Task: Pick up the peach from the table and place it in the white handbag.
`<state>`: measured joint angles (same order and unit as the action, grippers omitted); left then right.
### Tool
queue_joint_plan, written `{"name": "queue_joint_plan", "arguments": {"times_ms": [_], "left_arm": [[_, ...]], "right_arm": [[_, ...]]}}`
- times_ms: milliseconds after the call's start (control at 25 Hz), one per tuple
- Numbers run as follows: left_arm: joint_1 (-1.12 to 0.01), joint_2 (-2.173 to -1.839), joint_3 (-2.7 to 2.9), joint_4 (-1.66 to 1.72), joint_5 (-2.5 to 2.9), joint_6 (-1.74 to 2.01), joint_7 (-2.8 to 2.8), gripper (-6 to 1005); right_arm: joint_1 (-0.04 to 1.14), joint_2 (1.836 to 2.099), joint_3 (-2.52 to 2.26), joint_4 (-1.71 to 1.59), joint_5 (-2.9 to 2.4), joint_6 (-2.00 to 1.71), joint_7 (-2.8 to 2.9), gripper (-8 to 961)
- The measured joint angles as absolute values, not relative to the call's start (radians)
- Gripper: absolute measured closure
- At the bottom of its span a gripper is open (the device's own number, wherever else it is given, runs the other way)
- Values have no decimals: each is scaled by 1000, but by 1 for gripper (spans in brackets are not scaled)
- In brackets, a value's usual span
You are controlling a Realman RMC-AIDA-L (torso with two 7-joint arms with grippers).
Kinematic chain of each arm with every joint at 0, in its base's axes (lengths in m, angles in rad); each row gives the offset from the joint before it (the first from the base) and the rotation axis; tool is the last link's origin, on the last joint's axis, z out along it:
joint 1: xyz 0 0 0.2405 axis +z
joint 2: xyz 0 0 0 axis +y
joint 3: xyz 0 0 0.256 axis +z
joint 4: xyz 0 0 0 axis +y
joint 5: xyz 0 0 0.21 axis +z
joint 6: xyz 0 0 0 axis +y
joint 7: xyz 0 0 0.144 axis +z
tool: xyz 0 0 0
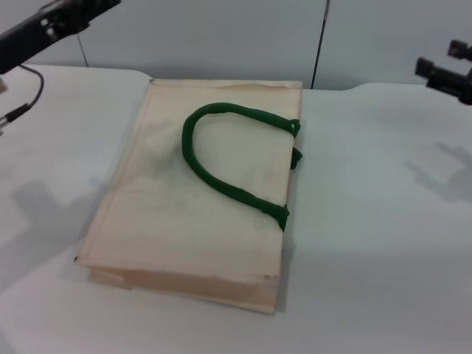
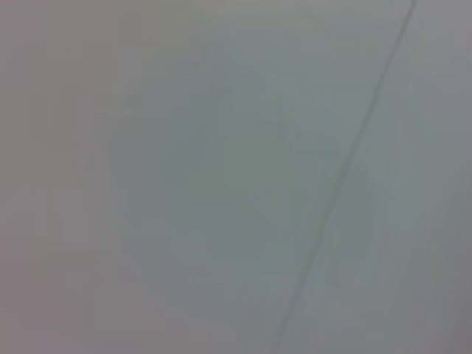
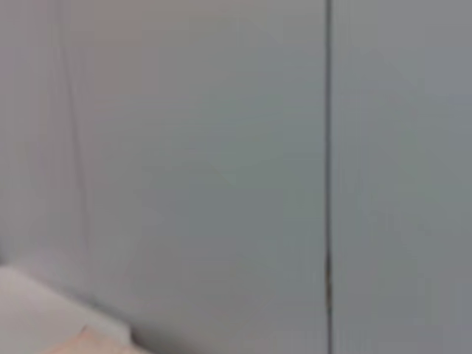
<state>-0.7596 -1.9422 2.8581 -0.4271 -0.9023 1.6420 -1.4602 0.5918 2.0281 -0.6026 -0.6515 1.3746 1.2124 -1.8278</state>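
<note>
The white handbag (image 1: 199,192) lies flat on the white table (image 1: 369,221), its dark-green handles (image 1: 221,158) looped across the top face. The peach is not in view in any frame. My left gripper (image 1: 63,18) is raised at the far left, above the table's back edge. My right gripper (image 1: 442,72) is raised at the far right, also well away from the bag. The left wrist view shows only a grey wall. The right wrist view shows the wall and a sliver of the bag (image 3: 88,345) at the bottom corner.
A grey wall (image 1: 221,37) with vertical seams stands behind the table. A cable (image 1: 26,103) hangs from the left arm near the table's left side. Bare table lies on both sides of the bag.
</note>
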Motion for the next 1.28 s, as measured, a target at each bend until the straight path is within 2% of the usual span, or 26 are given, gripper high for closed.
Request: {"name": "queue_joint_plan", "arguments": {"times_ms": [400, 720, 1280], "left_arm": [[-681, -2030, 2852, -397, -1090, 1394, -1158, 341], [-597, -2033, 2850, -191, -1360, 1273, -778, 342], [-541, -2037, 2850, 10, -1625, 1198, -330, 350]], "right_arm": [[577, 2028, -413, -349, 1695, 1039, -2296, 157], [585, 2031, -291, -83, 2034, 1037, -2792, 158], [593, 2031, -283, -44, 2102, 1008, -2832, 162]]}}
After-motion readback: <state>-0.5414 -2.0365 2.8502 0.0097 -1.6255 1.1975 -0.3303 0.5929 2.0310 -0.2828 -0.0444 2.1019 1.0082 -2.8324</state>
